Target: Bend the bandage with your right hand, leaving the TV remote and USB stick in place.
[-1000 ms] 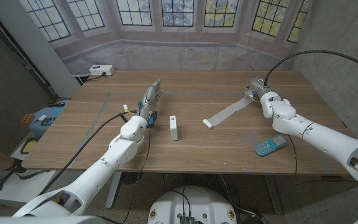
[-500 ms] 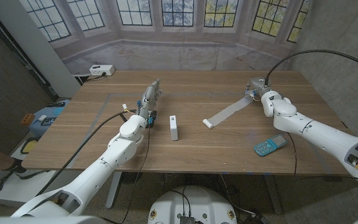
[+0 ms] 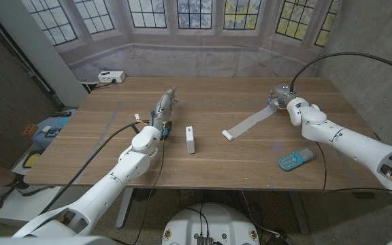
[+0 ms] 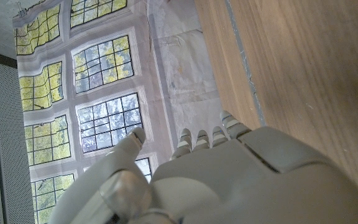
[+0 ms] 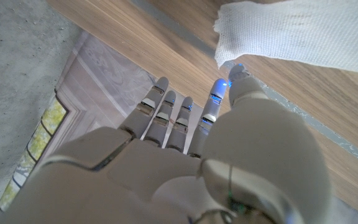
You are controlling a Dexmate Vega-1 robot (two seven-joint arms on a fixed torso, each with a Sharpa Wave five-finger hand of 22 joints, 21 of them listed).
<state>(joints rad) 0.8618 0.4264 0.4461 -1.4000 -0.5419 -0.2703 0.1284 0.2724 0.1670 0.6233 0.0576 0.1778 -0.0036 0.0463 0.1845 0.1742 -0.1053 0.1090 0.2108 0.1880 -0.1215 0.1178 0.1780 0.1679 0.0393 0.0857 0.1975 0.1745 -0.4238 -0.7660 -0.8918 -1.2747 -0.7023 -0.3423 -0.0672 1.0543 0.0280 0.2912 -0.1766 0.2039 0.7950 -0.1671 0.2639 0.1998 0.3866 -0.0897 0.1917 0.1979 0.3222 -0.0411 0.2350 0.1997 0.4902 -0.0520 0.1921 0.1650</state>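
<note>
A white bandage [image 3: 248, 122] lies as a long strip on the wooden table [image 3: 237, 167], with its rolled end [image 3: 227, 135] toward the middle. My right hand [image 3: 280, 95] is at the strip's far end, fingers straight and apart. In the right wrist view the thumb tip [image 5: 236, 73] is right beside the bandage [image 5: 284, 31] end; nothing is gripped. The white USB stick [image 3: 191, 139] lies left of the bandage. The blue TV remote [image 3: 296, 159] lies near the front right edge. My left hand [image 3: 165, 108] is held out over the table with fingers extended, holding nothing.
A white power strip [image 3: 111, 77] sits at the table's far left corner. A cable [image 3: 332, 60] arcs above the right arm. Left of the table, a blue box [image 3: 50, 127] is on the floor.
My right forearm has shifted slightly to the right and farther back, the hand staying at the bandage's end. Bandage, USB stick, remote and left arm have not moved.
</note>
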